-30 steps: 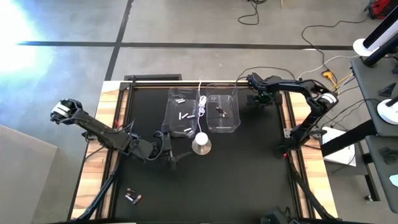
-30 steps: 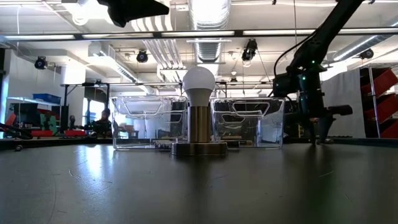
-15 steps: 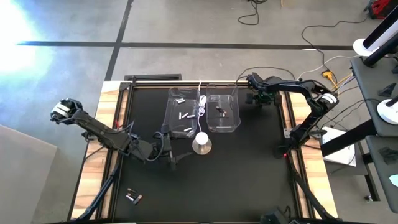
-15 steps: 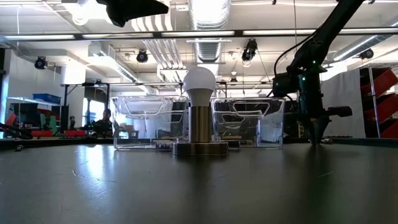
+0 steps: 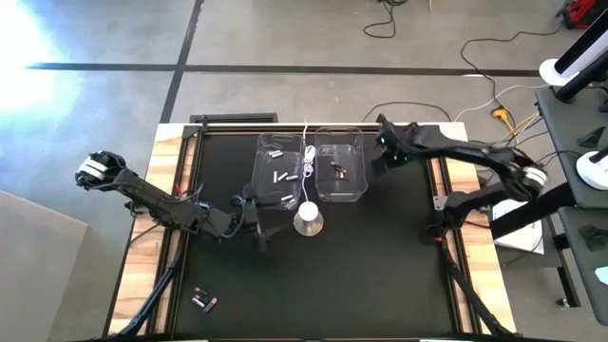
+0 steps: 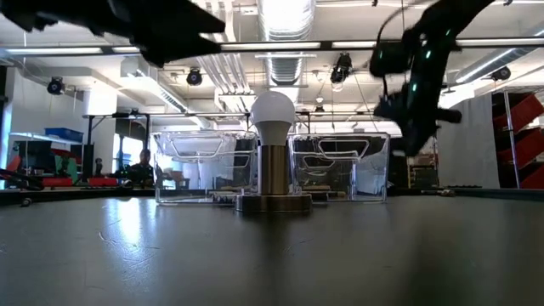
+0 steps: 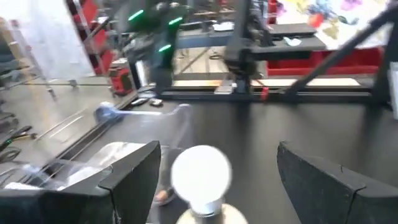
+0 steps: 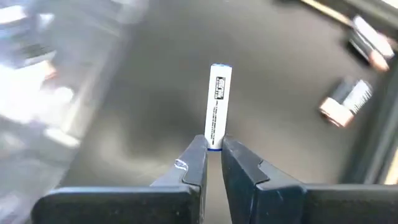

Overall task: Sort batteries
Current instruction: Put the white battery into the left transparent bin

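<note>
A silvery-white battery stands up out of the right pincer, whose two dark fingers are pinched tight on its lower end. That pincer hangs above the counter just beside the right-hand clear bin, toward the counter's far right corner. In the right wrist view two more batteries lie on the black surface beyond it.

The left-hand clear bin holds several pale batteries; the right-hand bin holds a few dark ones. The bins stand side by side at the far middle of the counter, a white cable running between them to a round-based bulb lamp in front of them. Three more batteries lie near the near left corner.

The left pincer hovers over the counter's left half, near the lamp, fingers spread wide and empty.

The counter is matte black with pale wooden side edges. Beyond it the low view shows a workshop with ceiling ducts, strip lights and red shelving, and a person far behind the bins.
</note>
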You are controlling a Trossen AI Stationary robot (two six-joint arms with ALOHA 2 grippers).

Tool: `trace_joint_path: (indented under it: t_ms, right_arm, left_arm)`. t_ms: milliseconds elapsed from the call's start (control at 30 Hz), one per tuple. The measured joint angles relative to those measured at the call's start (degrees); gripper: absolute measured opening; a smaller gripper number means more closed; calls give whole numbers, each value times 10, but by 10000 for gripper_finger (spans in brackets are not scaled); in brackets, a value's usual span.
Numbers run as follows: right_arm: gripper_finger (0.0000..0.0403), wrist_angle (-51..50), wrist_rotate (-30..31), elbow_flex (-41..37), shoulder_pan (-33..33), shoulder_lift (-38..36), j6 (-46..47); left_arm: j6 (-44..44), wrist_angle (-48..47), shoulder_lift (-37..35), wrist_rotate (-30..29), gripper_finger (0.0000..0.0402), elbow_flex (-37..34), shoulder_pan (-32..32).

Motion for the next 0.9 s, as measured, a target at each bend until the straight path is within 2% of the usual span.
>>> trace_joint_path:
  t_ms: [100,267,400,633,800,900]
  right_arm:
    - [29,4,1,-2,101,-59,-17]
    - [28,71,23,-14,259,-111,-11]
    - [28,187,31,-23,341,-108,-26]
    - [28,451,17,-26,416,-33,-154]
    - [28,623,-82,-25,436,30,-241]
    - [28,667,-95,-13,436,62,-260]
  left_arm:
    - [-3,74,-11,19,295,-42,19]
    - [16,261,-7,139,295,-96,39]
    - [38,324,4,149,295,-117,40]
    - [33,335,4,134,295,-101,43]
    - [12,332,4,134,295,-89,43]
    - [-3,327,9,135,295,-86,43]
